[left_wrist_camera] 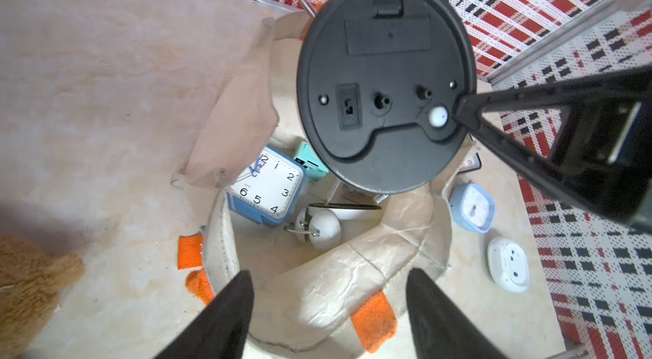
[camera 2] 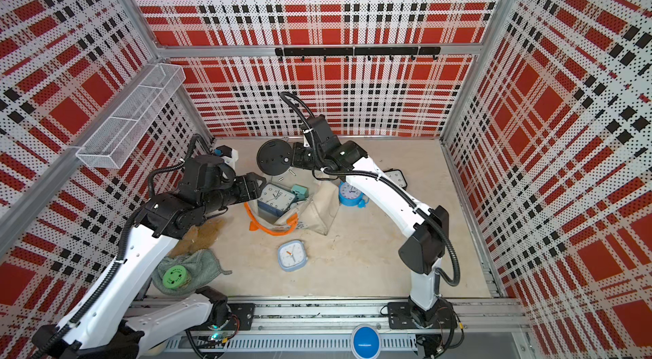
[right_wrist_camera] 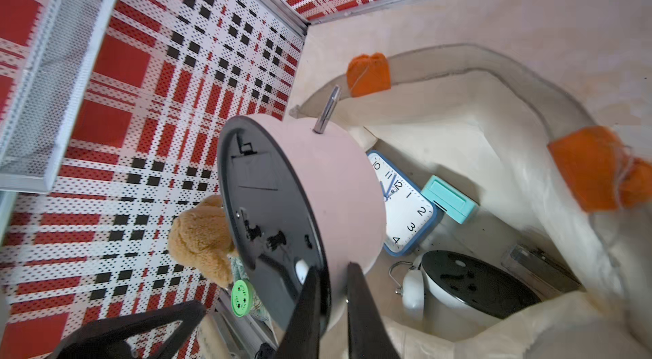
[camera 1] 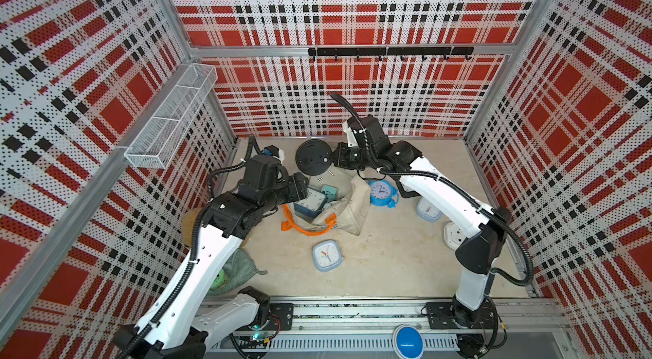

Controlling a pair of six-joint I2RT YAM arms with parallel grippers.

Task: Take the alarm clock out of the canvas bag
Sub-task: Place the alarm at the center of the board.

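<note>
The cream canvas bag (camera 1: 349, 210) (camera 2: 319, 212) with orange handles lies open mid-table. My right gripper (camera 1: 331, 160) (right_wrist_camera: 332, 267) is shut on the rim of a round alarm clock (camera 1: 312, 162) (right_wrist_camera: 335, 170) with a pink side and black back. It holds this clock in the air above the bag's far end, back facing up (left_wrist_camera: 381, 75). My left gripper (left_wrist_camera: 328, 272) (camera 2: 259, 186) hangs open over the bag's mouth with nothing between its fingers. Inside the bag lie a blue square clock (left_wrist_camera: 268, 188), a white bell clock (left_wrist_camera: 321, 225) and a small teal clock (left_wrist_camera: 310, 163).
Loose clocks lie on the table: a blue twin-bell one (camera 1: 382, 192), a pale blue square one (camera 1: 327, 255) and others by the right arm (camera 1: 428, 208). A teddy bear (right_wrist_camera: 201, 240) and a green cloth (camera 2: 190, 265) sit near the left arm. A wire basket (camera 1: 169, 117) hangs on the left wall.
</note>
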